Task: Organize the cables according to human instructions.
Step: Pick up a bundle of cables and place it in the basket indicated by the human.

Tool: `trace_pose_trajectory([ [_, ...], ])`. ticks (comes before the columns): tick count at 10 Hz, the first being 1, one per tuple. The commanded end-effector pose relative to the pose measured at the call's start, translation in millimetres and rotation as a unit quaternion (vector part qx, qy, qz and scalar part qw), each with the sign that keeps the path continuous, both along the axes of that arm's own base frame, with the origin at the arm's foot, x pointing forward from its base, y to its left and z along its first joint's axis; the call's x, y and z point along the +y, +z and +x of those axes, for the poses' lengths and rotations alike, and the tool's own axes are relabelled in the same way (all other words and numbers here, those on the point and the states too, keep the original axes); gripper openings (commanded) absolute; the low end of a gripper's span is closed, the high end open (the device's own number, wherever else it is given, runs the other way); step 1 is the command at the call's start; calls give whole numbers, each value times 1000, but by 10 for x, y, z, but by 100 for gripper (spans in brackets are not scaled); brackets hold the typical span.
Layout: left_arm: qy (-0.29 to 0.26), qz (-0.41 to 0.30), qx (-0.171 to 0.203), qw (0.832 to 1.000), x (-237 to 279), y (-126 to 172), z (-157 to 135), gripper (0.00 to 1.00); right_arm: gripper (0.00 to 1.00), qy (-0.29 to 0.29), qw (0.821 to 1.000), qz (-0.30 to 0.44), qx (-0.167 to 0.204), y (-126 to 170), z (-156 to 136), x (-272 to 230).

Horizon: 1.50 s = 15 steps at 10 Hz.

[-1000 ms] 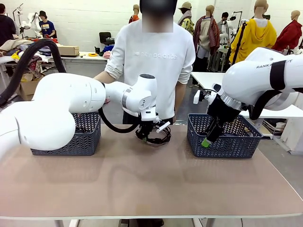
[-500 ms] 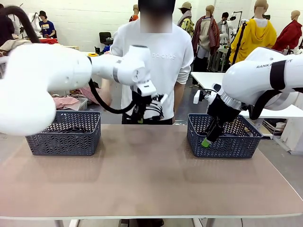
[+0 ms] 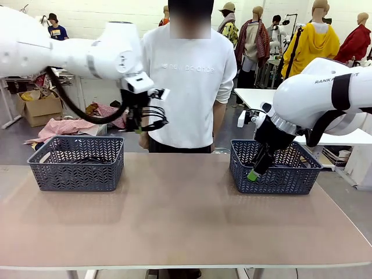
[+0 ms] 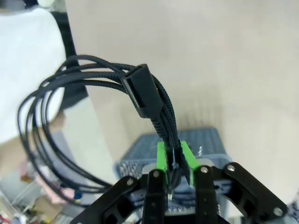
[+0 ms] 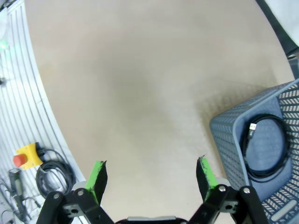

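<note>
My left gripper [image 3: 139,123] hangs high over the table's far edge, just right of the left basket [image 3: 78,170], shut on a coiled black cable [image 3: 154,117]. In the left wrist view the green pads [image 4: 161,156] pinch the braided cable [image 4: 161,109] just below its chunky plug, and the loops hang out to the left. Another cable [image 3: 87,158] lies in the left basket. My right gripper [image 3: 254,172] stands open and holds nothing at the front left corner of the right basket [image 3: 279,177]. The right wrist view has a coiled cable [image 5: 266,149] lying in a basket [image 5: 233,135]. The human [image 3: 189,75] stands at the far side.
Both grey baskets stand near the far edge, with bare tabletop [image 3: 186,221] in front of them. A yellow box with a red button [image 5: 25,156] and a bundle of cords [image 5: 53,170] lie on a white ribbed surface beside the table.
My left arm has lifted the coiled cable off the table's far edge and carried it up and to the left. The right arm has not moved.
</note>
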<state>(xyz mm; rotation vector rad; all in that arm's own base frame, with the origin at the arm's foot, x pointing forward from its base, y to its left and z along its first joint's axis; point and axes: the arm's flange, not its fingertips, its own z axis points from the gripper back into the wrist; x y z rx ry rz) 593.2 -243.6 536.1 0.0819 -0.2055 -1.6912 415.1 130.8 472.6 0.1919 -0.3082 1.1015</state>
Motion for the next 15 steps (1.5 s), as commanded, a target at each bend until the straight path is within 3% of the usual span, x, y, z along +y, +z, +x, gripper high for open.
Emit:
trace_pose_trajectory([
  [1,10,-7,-6,1000,453,-70,-280,0,100,1,1000,-8,1,19,18,-1],
  [6,49,-31,7,998,819,-150,-202,0,100,1,1000,-8,1,19,18,-1],
  [7,34,11,6,999,834,-108,-174,0,100,1,1000,-8,1,19,18,-1],
  [11,34,11,6,999,834,-108,-174,0,100,1,1000,-8,1,19,18,-1],
  [12,36,2,9,999,802,-135,-170,15,100,1,1000,-8,1,19,18,-1],
  [15,67,5,6,998,1246,-260,-268,15,100,1,1000,-8,1,19,18,-1],
])
